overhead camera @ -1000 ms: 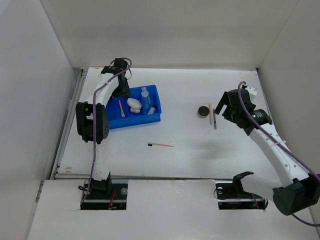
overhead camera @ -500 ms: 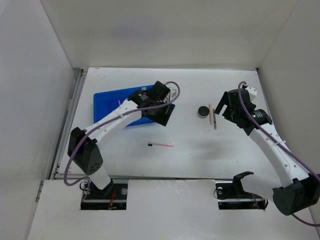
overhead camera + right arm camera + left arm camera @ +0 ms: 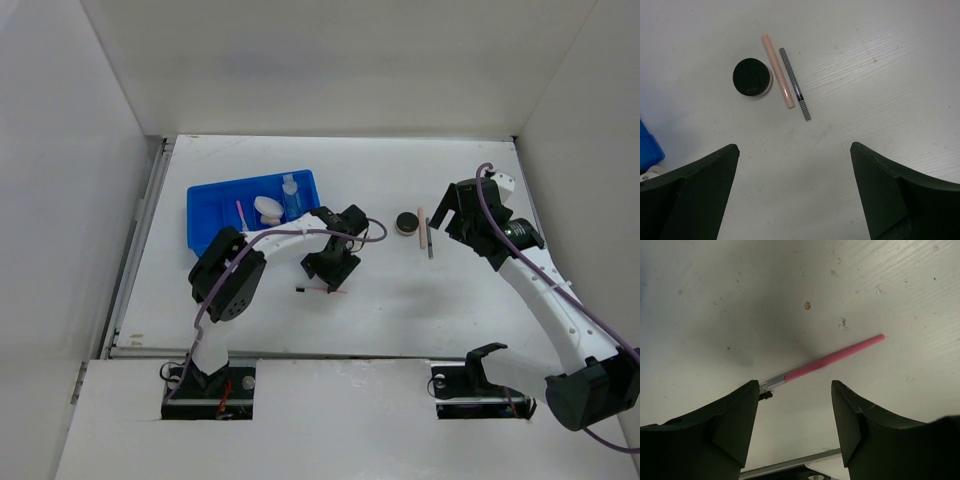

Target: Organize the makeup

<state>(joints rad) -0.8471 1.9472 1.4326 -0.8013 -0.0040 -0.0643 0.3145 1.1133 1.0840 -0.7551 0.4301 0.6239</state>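
My left gripper (image 3: 796, 390): jaws partly apart, gripping nothing. Thin pink-handled brush (image 3: 822, 361) flat on white table (image 3: 715, 300) just ahead, bristle end beside one fingertip, handle slanting away. My right gripper (image 3: 793, 147): jaws wide, nothing held. Black round jar (image 3: 752, 77), beige stick (image 3: 776, 71) and dark checked pencil (image 3: 794, 84) side by side, farther ahead.

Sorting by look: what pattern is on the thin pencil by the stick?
The pencil has black-and-white checks; clearest in right wrist view.
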